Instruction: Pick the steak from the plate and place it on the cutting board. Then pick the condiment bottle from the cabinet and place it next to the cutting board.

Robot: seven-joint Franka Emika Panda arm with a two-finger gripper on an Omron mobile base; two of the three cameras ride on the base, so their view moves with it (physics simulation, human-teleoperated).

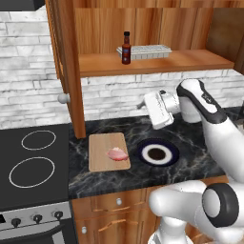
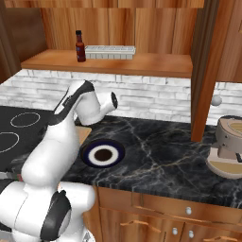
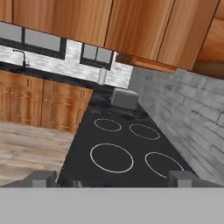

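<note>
Now the steak (image 1: 117, 154) lies on the cutting board (image 1: 101, 162), beside the empty plate (image 1: 158, 153). My pincer (image 3: 112, 179) hangs released, empty, facing the stove (image 3: 127, 153). Condiment bottle (image 1: 126, 48) stands on the cabinet (image 1: 157, 63) shelf.

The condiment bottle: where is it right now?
The condiment bottle stands upright on the cabinet shelf, just left of a white tray in the left base view, above the plate.

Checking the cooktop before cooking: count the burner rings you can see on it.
4, in the hand view: far left, far right, near left, near right. The left base view shows just two; its edge crops the rest.
</note>
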